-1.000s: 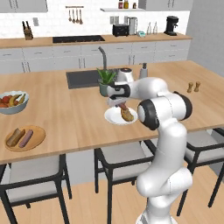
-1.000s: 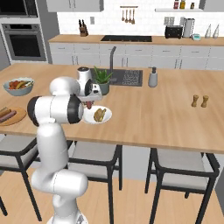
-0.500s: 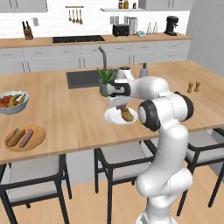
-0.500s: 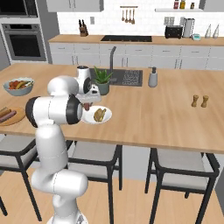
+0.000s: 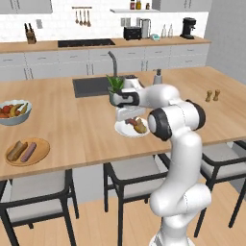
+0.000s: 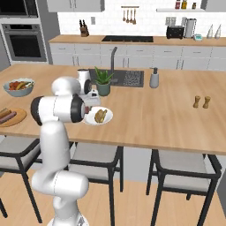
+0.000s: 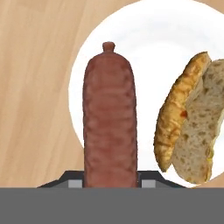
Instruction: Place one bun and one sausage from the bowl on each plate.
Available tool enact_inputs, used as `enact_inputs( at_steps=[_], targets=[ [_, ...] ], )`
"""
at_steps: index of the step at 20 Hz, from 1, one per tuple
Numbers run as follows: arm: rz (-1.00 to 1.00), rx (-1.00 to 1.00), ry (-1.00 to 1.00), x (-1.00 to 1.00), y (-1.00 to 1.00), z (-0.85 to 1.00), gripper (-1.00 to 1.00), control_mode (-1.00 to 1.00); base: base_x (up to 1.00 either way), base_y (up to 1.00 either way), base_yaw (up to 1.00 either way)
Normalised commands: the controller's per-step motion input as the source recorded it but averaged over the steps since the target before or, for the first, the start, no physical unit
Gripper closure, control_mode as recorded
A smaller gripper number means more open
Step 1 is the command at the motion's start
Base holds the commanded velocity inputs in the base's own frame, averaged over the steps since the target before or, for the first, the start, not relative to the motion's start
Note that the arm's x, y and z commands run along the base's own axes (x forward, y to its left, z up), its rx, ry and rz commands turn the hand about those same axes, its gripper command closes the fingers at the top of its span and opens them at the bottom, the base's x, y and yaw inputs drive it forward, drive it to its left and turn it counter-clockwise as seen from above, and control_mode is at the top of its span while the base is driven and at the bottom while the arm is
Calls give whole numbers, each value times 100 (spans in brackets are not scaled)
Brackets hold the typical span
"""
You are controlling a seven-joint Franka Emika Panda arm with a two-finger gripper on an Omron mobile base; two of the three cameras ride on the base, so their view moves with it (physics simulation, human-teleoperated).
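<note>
Barely any motion since a second ago: arm steady over the counter. Left to right: wooden plate (image 5: 28,152) carries bun and sausage; gripper (image 5: 128,115), clamped on the sausage (image 7: 109,118), holds above the white plate (image 7: 144,39), seemingly just clear; bun (image 7: 192,118) lies alongside.

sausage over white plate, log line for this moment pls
fingers: shut on sausage | sausage: above white plate | bun: on plate | wooden plate: bun, sausage

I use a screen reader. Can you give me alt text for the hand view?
A reddish-brown sausage, held in the shut end effector, hangs over a white plate on a wooden counter. A split bun lies on the plate beside it.
</note>
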Motion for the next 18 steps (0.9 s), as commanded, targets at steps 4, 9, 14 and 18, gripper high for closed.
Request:
enact_inputs(
  at_steps=[4,9,14,18],
  targets=[
    [0,0,0,23,0,-36,100,-100,0,0,0],
    [-1,-1,-1,40,0,-17,100,-100,0,0,0],
    [-2,0,-3,28,0,-16,100,-100,0,0,0],
    [-2,0,0,0,0,-28,100,-100,0,0,0]
  ],
)
